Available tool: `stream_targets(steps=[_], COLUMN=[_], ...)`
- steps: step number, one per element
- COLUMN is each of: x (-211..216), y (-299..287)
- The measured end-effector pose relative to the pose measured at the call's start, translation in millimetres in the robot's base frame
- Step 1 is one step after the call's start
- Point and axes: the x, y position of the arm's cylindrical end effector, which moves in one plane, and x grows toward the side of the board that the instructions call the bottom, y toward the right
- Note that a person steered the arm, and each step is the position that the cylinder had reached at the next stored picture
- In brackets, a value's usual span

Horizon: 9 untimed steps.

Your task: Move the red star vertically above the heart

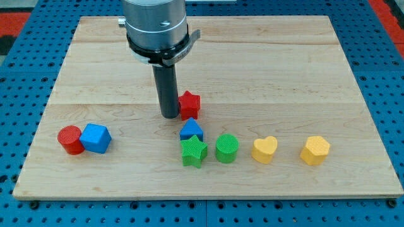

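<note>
The red star (190,104) lies near the middle of the wooden board (284,69). My tip (169,116) rests just left of the star, touching or nearly touching it. The yellow heart (264,150) lies lower and to the right, in the row of blocks near the view's bottom. The star is up and to the left of the heart, well apart from it.
A blue triangular block (191,130) sits just below the star, with a green star (194,152) under it. A green cylinder (227,149) lies left of the heart, a yellow hexagon (315,151) right of it. A red cylinder (70,140) and blue block (96,139) lie at lower left.
</note>
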Motion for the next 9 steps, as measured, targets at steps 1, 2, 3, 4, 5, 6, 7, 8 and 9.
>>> stream_targets(steps=[1,2,3,4,5,6,7,8,9], x=[-8,-15,-10,-7,14,81,100,99,97], y=[34,118,189,267,330,332,290,238,229])
